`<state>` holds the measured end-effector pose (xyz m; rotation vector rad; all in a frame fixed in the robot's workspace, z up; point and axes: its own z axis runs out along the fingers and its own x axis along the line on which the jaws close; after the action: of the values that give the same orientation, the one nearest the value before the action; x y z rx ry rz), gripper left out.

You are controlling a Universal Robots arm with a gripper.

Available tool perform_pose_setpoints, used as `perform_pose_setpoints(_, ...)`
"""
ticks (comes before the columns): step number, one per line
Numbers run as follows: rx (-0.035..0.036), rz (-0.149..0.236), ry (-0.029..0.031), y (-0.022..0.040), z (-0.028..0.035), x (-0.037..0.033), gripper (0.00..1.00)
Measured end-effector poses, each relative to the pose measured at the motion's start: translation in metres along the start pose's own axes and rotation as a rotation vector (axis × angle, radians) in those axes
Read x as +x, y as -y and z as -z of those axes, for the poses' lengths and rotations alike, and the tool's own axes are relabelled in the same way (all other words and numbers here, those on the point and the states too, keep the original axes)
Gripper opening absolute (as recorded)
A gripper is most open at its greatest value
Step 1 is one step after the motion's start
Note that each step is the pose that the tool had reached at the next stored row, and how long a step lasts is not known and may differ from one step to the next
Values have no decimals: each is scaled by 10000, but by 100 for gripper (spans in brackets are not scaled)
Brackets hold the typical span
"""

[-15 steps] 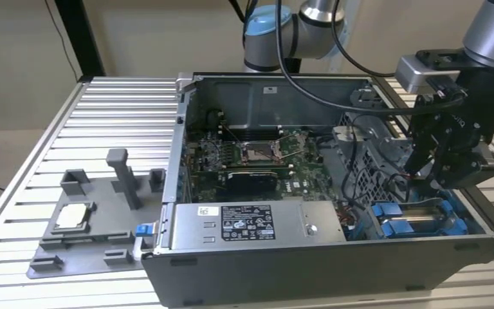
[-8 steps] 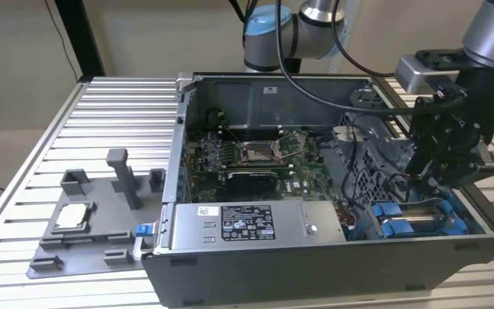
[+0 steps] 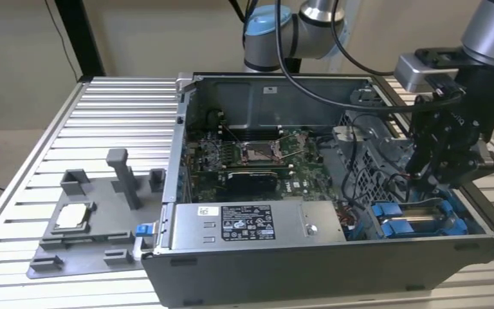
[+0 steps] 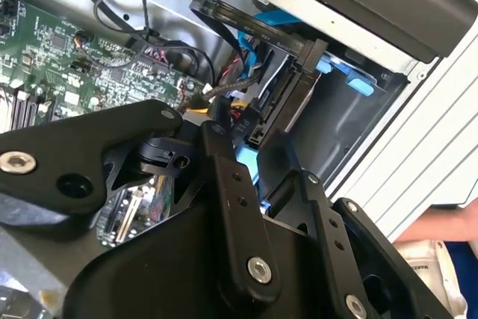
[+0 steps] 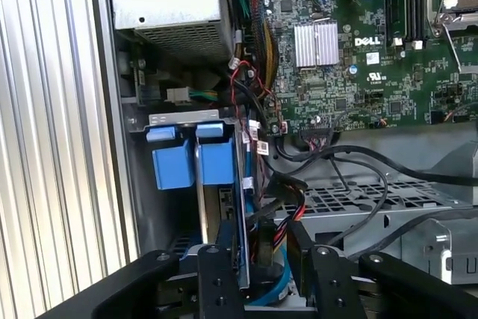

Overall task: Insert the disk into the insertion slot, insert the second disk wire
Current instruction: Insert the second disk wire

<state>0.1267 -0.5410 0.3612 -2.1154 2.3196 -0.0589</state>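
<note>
We are looking at a ribbed metal table carrying an open computer case, with a grey parts tray lying on the exterior view's left. In this view the arm is reaching down at the exterior view's right, and its gripper is dipping into the drive cage just above the disk. The disk is sitting in the insertion slot, beside the power supply. We judge the disk step done and the wire step in hand.

In the second wrist view the gripper is pressing its two black fingers close together on a black wire plug. The plug is resting right against the disk's rear edge. A person's hand is showing beyond the case wall.

In the first wrist view the disk is standing on edge under its blue tab. The fingers are open around the plug and its red and yellow wires just beside it. Seating it, we are judging, calls for holding the plug square to the socket and pushing straight.
</note>
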Motion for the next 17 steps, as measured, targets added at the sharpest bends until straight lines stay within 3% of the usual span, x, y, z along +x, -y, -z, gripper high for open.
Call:
perform_pose_setpoints(8,25,62,3,-2,17,-34,100)
perform_pose_setpoints(17,22,66,-73,16,16,-36,100)
